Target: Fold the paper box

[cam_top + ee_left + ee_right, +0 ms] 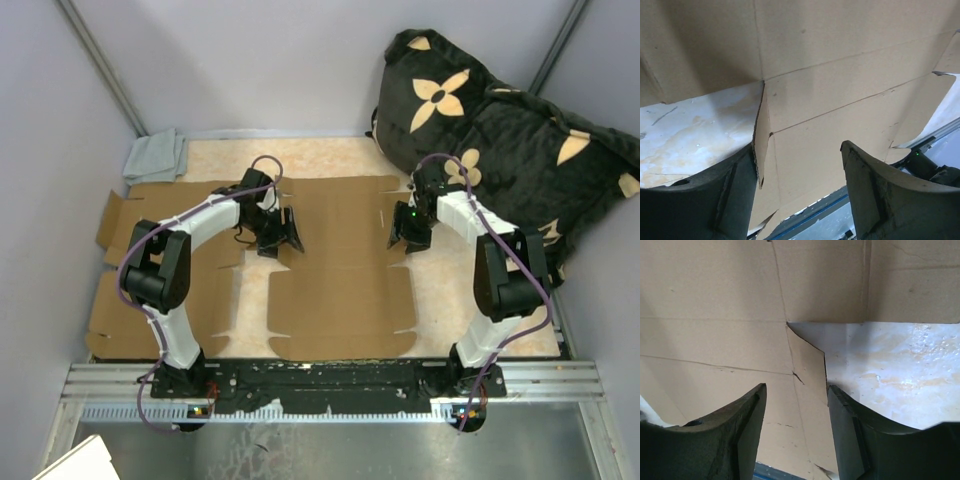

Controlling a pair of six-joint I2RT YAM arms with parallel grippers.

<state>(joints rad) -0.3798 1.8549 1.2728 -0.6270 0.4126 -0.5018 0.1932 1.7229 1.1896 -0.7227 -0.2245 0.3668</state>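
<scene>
The paper box lies as a flat brown cardboard blank in the middle of the table. My left gripper hangs low over its left edge. In the left wrist view that gripper is open, and a small side flap stands beside the left finger. My right gripper is at the blank's right edge. In the right wrist view it is open but narrower, with a side flap between its fingertips and the flap's edge near the right finger. Neither gripper holds anything.
A second flat cardboard blank lies at the left, under the left arm. A grey cloth sits at the back left. A black cushion with tan flowers leans at the back right. A metal rail runs along the near edge.
</scene>
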